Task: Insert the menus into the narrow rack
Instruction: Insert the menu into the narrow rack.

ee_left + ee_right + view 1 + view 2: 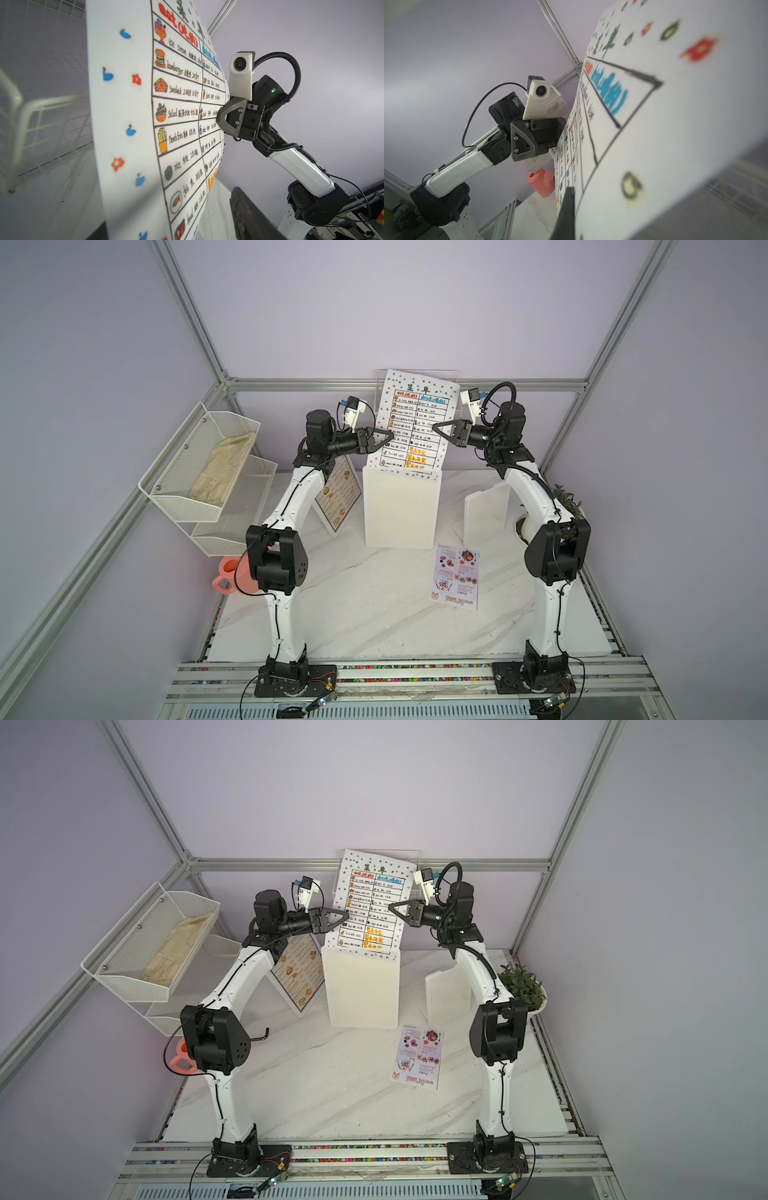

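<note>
Three menus: only the grid menu (415, 427) is in hand; it stands upright at the far middle of the table (374, 605), its lower edge in front of the top of the white rack (401, 510).
Grid menu shape: the sheet bows across its width, as both wrist views show.
Right gripper (436, 428): closed on the menu's right edge, about mid-height.
Left gripper (390, 435): jaws parted at the menu's left edge; whether they touch the paper I cannot tell.
Cream menu (337, 493): leaning to the left of the rack, partly hidden by the left arm.
Small leaflet (456, 576): flat on the table, nearer than the rack and to its right.
Rack: a tall, narrow white box; its slot cannot be seen from above.
Other things: wire shelf (199, 472) on the left wall, pink watering can (226, 572) below it, potted plant (569, 497) far right.
Step in hand, my judgement: lowering the grid menu into the rack.
Doing it well: keep the sheet upright and level, steady the left edge so the bow flattens, lower slowly, and release only once the paper is well down.
</note>
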Tool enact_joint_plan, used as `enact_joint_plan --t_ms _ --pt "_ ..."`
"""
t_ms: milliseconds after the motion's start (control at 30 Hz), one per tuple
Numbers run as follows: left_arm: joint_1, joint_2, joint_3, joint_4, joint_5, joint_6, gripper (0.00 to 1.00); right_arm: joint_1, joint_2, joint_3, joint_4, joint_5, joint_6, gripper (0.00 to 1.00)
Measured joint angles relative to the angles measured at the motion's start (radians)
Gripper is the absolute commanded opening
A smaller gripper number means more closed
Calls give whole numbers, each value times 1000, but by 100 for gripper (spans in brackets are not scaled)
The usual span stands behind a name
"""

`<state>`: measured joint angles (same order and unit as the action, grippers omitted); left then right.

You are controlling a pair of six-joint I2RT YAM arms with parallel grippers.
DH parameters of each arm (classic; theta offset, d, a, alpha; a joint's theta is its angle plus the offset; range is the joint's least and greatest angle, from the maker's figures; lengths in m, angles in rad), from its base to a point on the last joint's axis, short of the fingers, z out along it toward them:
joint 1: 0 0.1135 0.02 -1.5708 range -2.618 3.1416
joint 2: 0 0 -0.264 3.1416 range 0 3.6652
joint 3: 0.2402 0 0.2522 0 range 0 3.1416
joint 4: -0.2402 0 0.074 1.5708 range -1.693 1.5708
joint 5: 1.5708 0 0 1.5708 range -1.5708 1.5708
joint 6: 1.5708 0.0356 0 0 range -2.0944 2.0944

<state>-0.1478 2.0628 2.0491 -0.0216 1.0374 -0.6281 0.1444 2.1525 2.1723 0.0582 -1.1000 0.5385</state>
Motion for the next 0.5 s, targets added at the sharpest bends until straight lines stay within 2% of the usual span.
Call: enact_joint_plan --t_ms 500 --pt "18 0 21 -8 0 0 63 23 49 99 -85 -54 -66 0"
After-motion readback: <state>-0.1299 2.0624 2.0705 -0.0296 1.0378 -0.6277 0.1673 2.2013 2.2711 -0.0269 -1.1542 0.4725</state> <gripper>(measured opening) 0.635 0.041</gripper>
